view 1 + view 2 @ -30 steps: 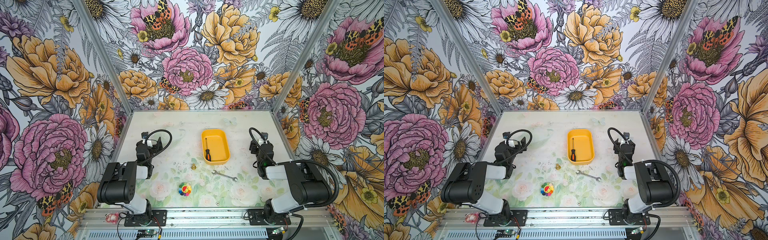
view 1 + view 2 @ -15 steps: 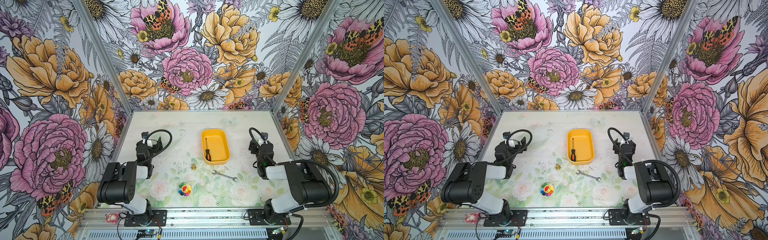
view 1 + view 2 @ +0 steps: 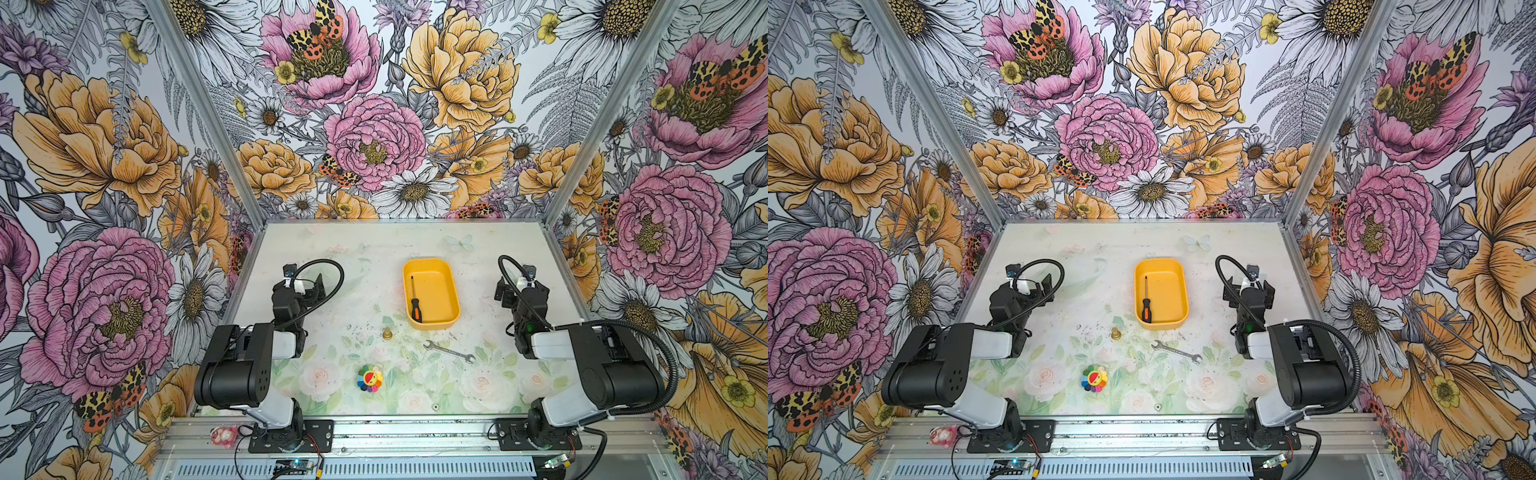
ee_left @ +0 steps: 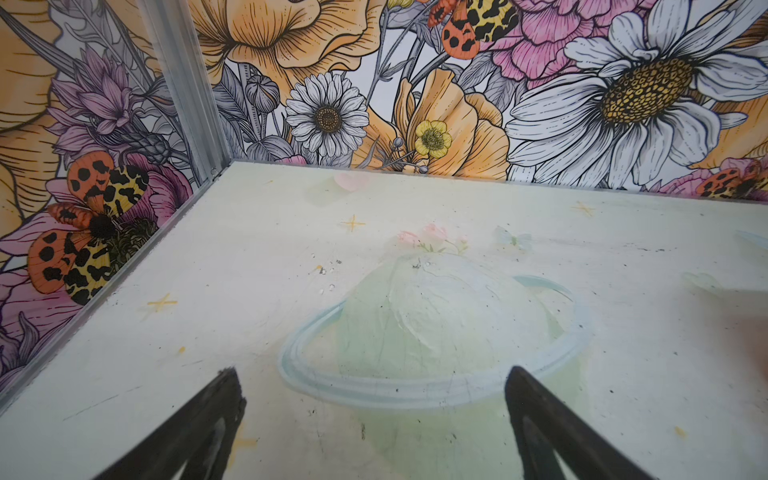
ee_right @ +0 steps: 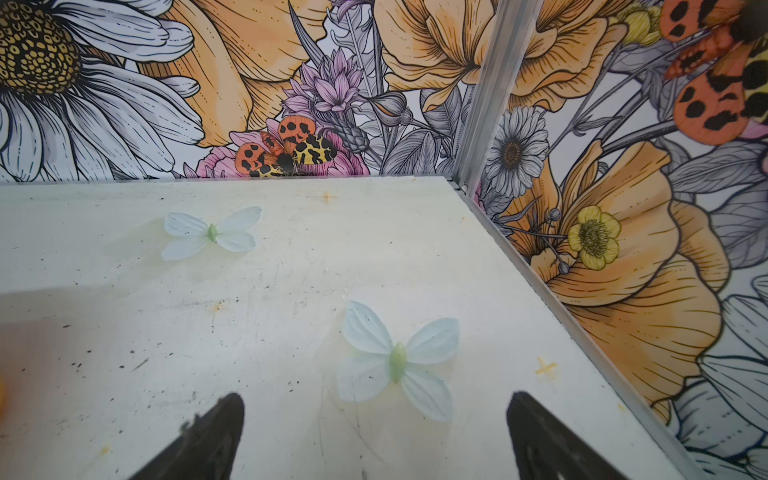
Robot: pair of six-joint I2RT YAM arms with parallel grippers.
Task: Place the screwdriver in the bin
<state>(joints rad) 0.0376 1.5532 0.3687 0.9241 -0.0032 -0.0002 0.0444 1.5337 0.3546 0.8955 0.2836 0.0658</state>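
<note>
Step in hand: delivery judged done. The screwdriver [image 3: 415, 301] lies inside the bin [image 3: 438, 291], flat on its floor.
Screwdriver lie: along the bin's left-hand long wall in both top views, orange-and-black handle toward the near end, shaft tip toward the far end. No part shows over the rim.
Left hand [image 4: 372, 374]: fingers spread apart, nothing between them, only bare table [image 3: 374, 257] under them.
Right hand [image 5: 374, 398]: fingers spread wide, empty, over bare table; well apart from the bin.
Next move, my read: nothing left to carry. Any further motion need only keep both arms off the bin so it isn't nudged.
Edges: the bin's raised rim is the one lip to clear if either hand crosses the middle. A metal wall rail [image 5: 540, 282] runs close beside the right hand; the left hand sits likewise near its own side wall.
Open room: broad clear strip of table on either side of the bin and behind it.
Clutter near front: wrench [image 3: 449, 352] just before the bin's near end, brass fitting [image 3: 387, 333] near its near-left corner, flower toy [image 3: 370, 378] further forward. All apart from the bin and from both hands.
</note>
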